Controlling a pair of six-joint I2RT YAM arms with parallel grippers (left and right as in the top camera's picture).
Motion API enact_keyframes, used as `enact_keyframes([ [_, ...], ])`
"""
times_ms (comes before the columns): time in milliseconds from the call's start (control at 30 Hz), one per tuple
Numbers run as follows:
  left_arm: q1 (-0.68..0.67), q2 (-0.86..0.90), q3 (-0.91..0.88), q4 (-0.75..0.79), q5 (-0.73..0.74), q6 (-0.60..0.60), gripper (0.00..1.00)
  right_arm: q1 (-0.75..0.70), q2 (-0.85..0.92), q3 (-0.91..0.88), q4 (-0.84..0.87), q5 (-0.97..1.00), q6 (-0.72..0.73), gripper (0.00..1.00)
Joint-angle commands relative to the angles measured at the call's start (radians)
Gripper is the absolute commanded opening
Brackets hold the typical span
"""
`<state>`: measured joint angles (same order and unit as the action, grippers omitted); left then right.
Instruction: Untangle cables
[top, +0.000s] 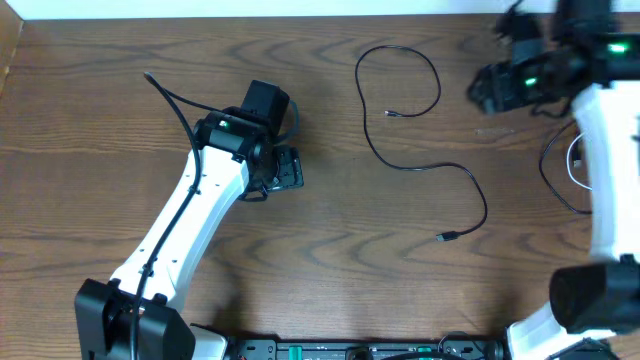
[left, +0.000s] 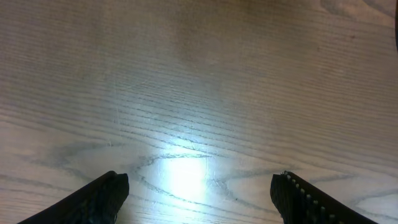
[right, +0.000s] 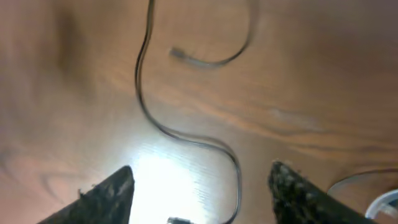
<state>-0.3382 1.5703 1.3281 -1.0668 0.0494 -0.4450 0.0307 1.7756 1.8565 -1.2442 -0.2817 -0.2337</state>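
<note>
The thin black cable (top: 420, 167) lies in one loose curl.

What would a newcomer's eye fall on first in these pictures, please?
A lone black cable snakes across the middle of the wooden table, curled into a loop at its far end. The right gripper hangs above it with jaws apart, while the left gripper, also open, faces only bare wood.

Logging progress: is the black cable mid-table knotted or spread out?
Spread out: the black cable lies in one open curl and a wave, never crossing itself, both ends free.
</note>
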Motion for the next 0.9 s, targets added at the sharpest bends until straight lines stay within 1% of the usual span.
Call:
enact_keyframes([
  [0,0.002,0.005,-0.004,-0.006,-0.009,-0.005,0.79,0.059,0.060,-0.083,0.001,0.027,-0.177,0.70],
  [67,0.002,0.005,-0.004,-0.007,-0.009,-0.005,0.79,0.077,0.103,-0.133,0.017,0.109,-0.183,0.72],
  [133,0.002,0.005,-0.004,-0.006,-0.009,-0.004,0.79,0.080,0.148,-0.179,0.032,0.168,-0.184,0.77],
  [200,0.002,0.005,-0.004,-0.006,-0.009,-0.005,0.79,0.079,0.198,-0.213,0.032,0.174,-0.214,0.79],
  [267,0.002,0.005,-0.004,-0.006,-0.009,-0.005,0.79,0.078,0.259,-0.245,0.039,0.174,-0.243,0.79],
  [433,0.002,0.005,-0.004,-0.006,-0.009,-0.005,0.79,0.081,0.362,-0.254,0.085,0.174,-0.243,0.77],
  [500,0.002,0.005,-0.004,-0.006,-0.009,-0.004,0.79,0.082,0.384,-0.254,0.096,0.175,-0.242,0.74],
  [667,0.002,0.005,-0.004,-0.006,-0.009,-0.005,0.79,0.081,0.387,-0.264,0.126,0.174,-0.207,0.71],
  [800,0.002,0.005,-0.004,-0.006,-0.009,-0.005,0.79,0.081,0.387,-0.315,0.145,0.174,-0.196,0.70],
  [867,0.002,0.005,-0.004,-0.006,-0.009,-0.004,0.79,0.082,0.387,-0.354,0.163,0.174,-0.196,0.67],
])
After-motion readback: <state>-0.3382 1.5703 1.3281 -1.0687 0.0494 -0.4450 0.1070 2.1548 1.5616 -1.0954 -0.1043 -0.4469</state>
